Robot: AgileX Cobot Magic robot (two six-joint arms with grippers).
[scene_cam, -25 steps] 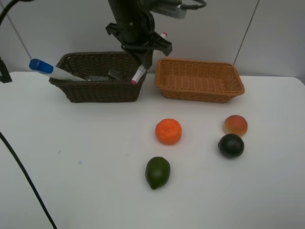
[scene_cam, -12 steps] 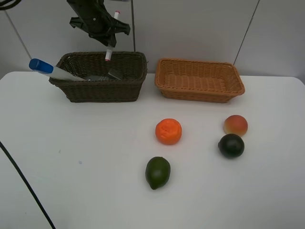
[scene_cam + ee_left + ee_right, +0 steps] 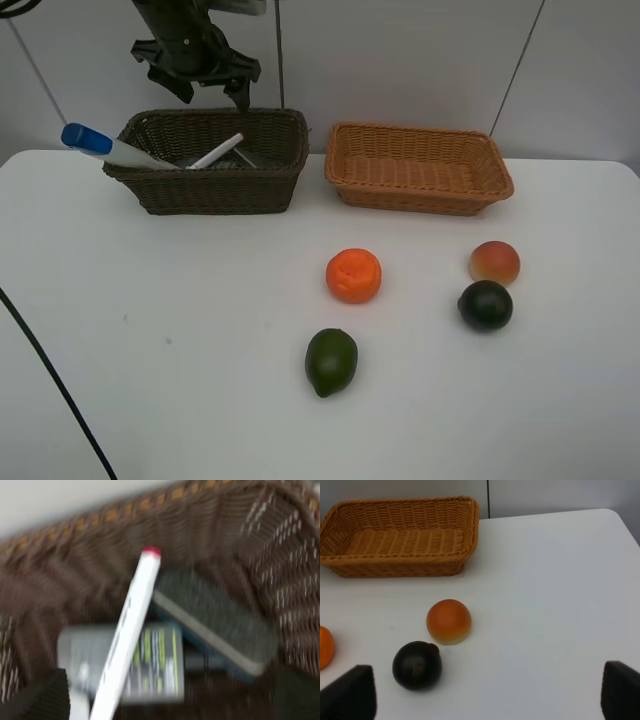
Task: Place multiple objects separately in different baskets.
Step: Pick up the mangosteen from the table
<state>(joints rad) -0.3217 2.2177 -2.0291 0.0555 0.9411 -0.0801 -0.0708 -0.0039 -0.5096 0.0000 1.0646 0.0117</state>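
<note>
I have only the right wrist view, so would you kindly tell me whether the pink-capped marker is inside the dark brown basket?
Observer: Yes, the marker lies inside the dark brown basket, with the left claw open above it.
Operator: Thank you. What is the marker resting on?
Observer: The left wrist view shows it lying across a flat grey labelled package, next to the eraser block.
</note>
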